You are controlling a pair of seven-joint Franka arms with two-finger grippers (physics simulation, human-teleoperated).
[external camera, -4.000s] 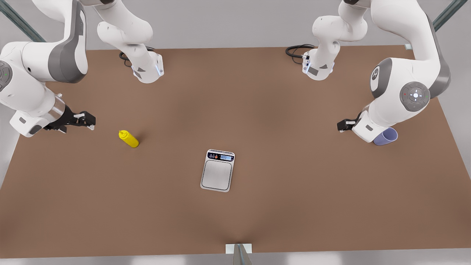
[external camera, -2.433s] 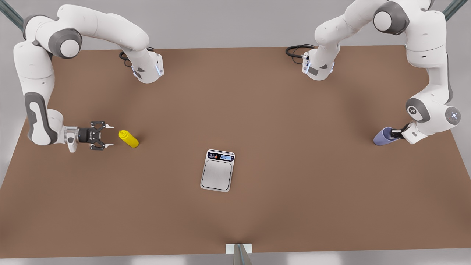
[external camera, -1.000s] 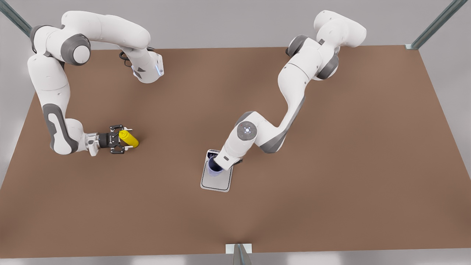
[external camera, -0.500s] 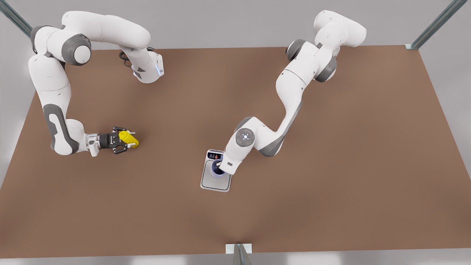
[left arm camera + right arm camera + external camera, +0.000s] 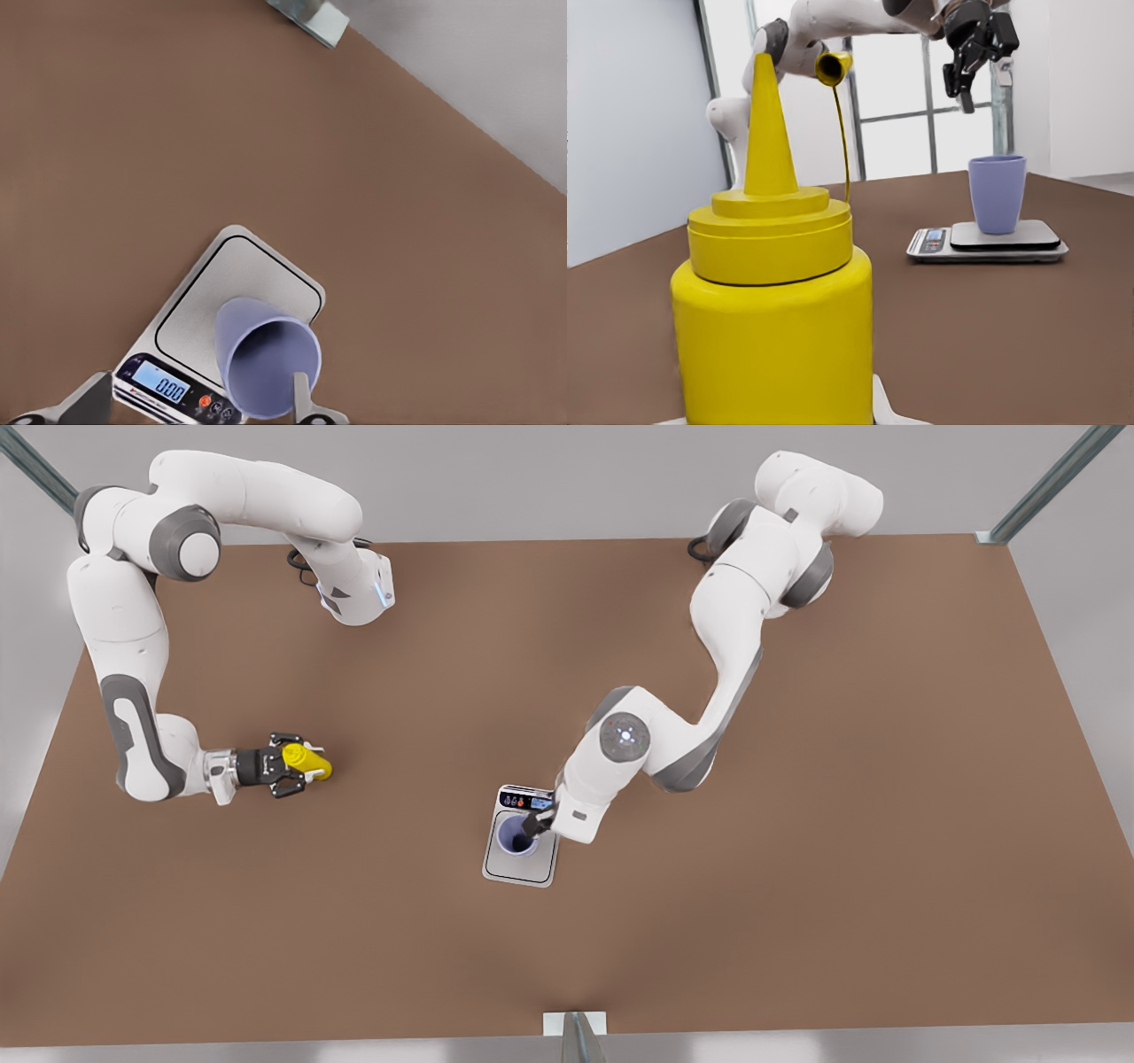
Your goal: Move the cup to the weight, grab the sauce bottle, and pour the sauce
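Item: small bright yellow squeeze bottle [image 5: 306, 761], upright on the brown counter [image 5: 797, 868] at front view's left, between closed right gripper [image 5: 297, 763] fingers. Lavender plastic cup [image 5: 516, 838] stands on silver scale [image 5: 521, 865]; left gripper [image 5: 534, 821] open above it.

The left gripper [image 5: 534, 821] has let go of the cup [image 5: 516, 838], apparently lifting off the weight [image 5: 521, 868].

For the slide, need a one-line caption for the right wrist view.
Yellow sauce bottle up close at the right gripper, with the cup standing on the weight and the left gripper open above it.
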